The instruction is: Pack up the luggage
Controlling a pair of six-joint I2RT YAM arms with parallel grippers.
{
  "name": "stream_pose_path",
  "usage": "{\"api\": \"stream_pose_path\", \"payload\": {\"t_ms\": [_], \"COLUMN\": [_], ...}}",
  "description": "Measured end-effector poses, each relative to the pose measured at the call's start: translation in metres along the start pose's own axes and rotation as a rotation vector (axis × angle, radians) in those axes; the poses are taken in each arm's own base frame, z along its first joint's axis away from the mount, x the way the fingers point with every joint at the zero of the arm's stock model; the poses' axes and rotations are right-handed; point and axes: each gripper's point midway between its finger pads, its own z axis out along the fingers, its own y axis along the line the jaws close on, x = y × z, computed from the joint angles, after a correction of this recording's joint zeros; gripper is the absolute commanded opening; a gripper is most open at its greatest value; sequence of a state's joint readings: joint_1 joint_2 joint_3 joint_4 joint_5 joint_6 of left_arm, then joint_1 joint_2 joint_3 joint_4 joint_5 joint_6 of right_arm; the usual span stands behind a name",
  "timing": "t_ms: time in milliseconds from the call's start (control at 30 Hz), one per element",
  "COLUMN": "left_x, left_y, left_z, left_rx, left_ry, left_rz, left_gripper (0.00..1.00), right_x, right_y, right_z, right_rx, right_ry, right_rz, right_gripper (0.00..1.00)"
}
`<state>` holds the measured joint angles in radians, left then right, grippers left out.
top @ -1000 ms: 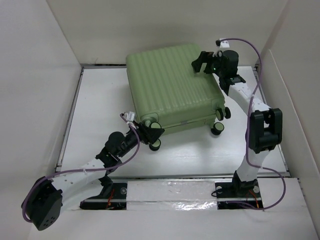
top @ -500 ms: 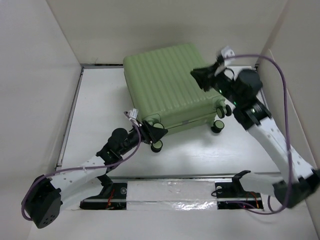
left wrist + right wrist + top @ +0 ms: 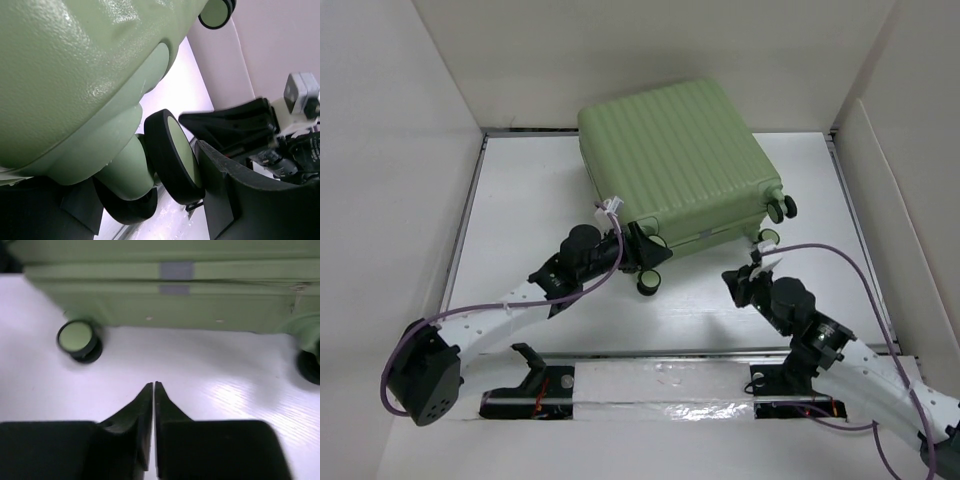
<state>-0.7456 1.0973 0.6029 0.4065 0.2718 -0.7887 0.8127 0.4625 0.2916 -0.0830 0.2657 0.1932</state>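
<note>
The luggage (image 3: pixel 670 160) is a light green ribbed suitcase lying closed on the white table, toward the back. My left gripper (image 3: pixel 638 250) reaches to its near left corner. In the left wrist view the gripper (image 3: pixel 155 200) has a black wheel (image 3: pixel 175 155) with a green hub and its caster between the fingers (image 3: pixel 240 200), shut on it. My right gripper (image 3: pixel 735 280) hovers low over the table in front of the luggage's (image 3: pixel 175 295) near side, apart from it. Its fingertips (image 3: pixel 153 386) are pressed together with nothing between them.
White walls (image 3: pixel 410 150) box in the table on the left, back and right. Two more wheels (image 3: pixel 783 208) stick out at the suitcase's right corner, and one wheel (image 3: pixel 77 337) stands ahead-left of the right gripper. A taped rail (image 3: pixel 670 385) runs along the near edge.
The right arm left the suitcase's far right top, swung down to the near table and shut its jaws. The left gripper moved right with the wheel, and the suitcase shifted right and back.
</note>
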Motion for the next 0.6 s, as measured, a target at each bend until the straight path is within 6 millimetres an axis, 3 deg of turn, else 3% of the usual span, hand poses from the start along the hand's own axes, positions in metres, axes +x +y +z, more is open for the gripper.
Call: {"api": "stream_pose_path", "payload": {"t_ms": [133,333,433,600], "left_x": [0.001,0.000,0.000,0.000], "left_y": [-0.001,0.000,0.000,0.000], "left_z": [-0.001,-0.012,-0.018,-0.021], "left_rx": [-0.003,-0.038,-0.045,-0.045], "left_ry": [0.005,0.014,0.014,0.015], "left_rz": [0.011,0.053,0.079,0.097], "left_gripper": [0.00,0.00,0.00,0.00], "right_x": [-0.011,-0.007,-0.012,-0.020], "right_y": [-0.043,-0.107,-0.114,-0.102], "right_z": [0.007,0.018,0.023,0.040], "right_rx": [0.191,0.371,0.341,0.220], "right_ry": [-0.024,-0.010,-0.032,-0.077], "right_rz": [0.040,0.075,0.070,0.033], "right_gripper": [0.40,0.51,0.53,0.54]}}
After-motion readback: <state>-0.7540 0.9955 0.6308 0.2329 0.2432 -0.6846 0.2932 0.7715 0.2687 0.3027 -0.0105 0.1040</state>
